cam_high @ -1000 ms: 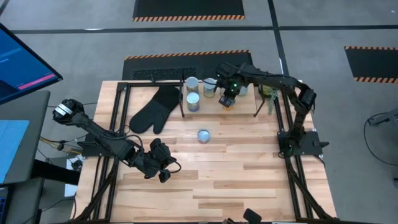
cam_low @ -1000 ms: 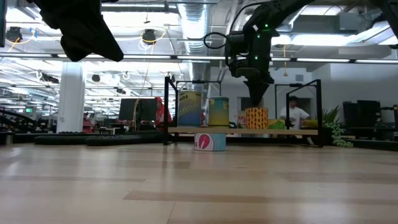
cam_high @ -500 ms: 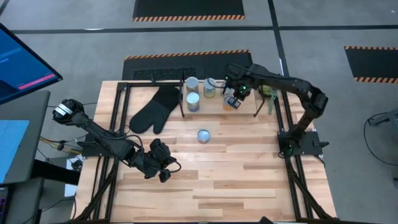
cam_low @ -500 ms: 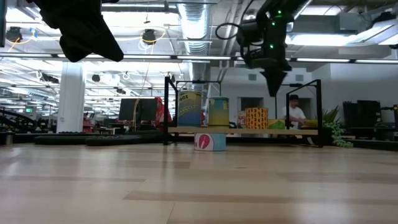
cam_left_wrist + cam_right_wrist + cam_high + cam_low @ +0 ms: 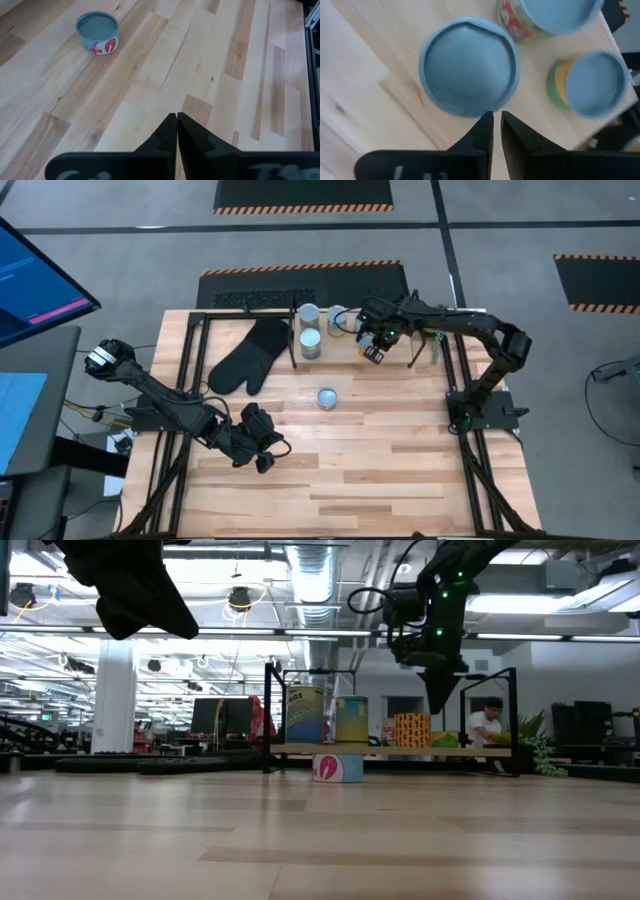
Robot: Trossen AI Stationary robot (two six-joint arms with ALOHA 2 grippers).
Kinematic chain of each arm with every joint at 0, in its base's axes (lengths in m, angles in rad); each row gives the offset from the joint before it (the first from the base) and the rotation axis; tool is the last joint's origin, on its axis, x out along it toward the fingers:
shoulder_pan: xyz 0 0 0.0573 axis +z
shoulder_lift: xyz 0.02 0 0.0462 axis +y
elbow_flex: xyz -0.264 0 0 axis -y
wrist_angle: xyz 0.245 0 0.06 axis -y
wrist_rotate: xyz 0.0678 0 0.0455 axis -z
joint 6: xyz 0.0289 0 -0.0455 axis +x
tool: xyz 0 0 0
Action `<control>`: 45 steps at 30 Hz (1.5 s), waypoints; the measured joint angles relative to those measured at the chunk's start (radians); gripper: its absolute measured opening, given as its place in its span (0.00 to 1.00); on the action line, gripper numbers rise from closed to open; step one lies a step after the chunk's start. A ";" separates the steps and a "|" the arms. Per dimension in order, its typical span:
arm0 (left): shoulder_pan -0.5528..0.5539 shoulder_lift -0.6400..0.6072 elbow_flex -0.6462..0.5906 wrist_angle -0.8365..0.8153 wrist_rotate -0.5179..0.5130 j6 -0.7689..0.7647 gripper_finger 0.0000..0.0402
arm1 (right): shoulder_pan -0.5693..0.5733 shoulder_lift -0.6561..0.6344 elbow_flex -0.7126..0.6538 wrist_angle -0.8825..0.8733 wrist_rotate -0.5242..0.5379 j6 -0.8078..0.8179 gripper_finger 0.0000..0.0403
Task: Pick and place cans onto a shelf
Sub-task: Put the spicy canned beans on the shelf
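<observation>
A light wooden shelf (image 5: pixel 398 356) on thin black legs stands at the table's far side; it also shows in the low view (image 5: pixel 460 750). Several cans stand on it, among them a tall one (image 5: pixel 305 715), a green-yellow one (image 5: pixel 352 720) and an orange one (image 5: pixel 411 729). One short can with a red mark (image 5: pixel 327 397) stands on the tabletop before the shelf (image 5: pixel 98 33). My right gripper (image 5: pixel 373 352) hovers slightly open and empty above the shelf's cans (image 5: pixel 469 65). My left gripper (image 5: pixel 275 445) waits shut above the table's near left part (image 5: pixel 176 120).
A black oven mitt (image 5: pixel 245 355) lies left of the shelf. A small green plant (image 5: pixel 432 328) stands at the shelf's right end. The black frame rails (image 5: pixel 190 380) run along both table sides. A person (image 5: pixel 490 720) shows in the room behind.
My right gripper has gone a little from just above the orange can toward the table's right edge along the shelf, at about the same height. The orange can stays standing on the shelf. The can on the table has not moved.
</observation>
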 joint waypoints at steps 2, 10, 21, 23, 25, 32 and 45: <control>0.000 0.000 0.000 0.000 0.000 -0.007 0.00 | 0.003 0.002 0.000 0.017 0.000 -0.002 0.15; 0.000 0.000 0.000 0.000 0.000 -0.031 0.00 | 0.003 -0.025 -0.001 -0.005 0.001 0.021 0.15; 0.000 0.000 0.000 -0.004 0.000 -0.023 0.00 | -0.019 -0.034 0.001 -0.022 0.031 0.050 0.15; 0.000 0.000 0.000 -0.003 0.000 -0.023 0.00 | -0.024 -0.012 -0.001 -0.025 0.031 0.050 0.15; 0.000 0.000 0.000 -0.003 0.000 -0.023 0.00 | -0.030 0.002 0.000 -0.020 0.031 0.046 0.15; 0.000 0.000 0.000 -0.001 0.000 -0.023 0.00 | -0.032 0.032 0.000 0.016 0.029 0.044 0.15; 0.000 0.000 0.000 -0.001 0.000 -0.004 0.00 | -0.030 0.034 0.000 0.046 -0.027 0.042 0.15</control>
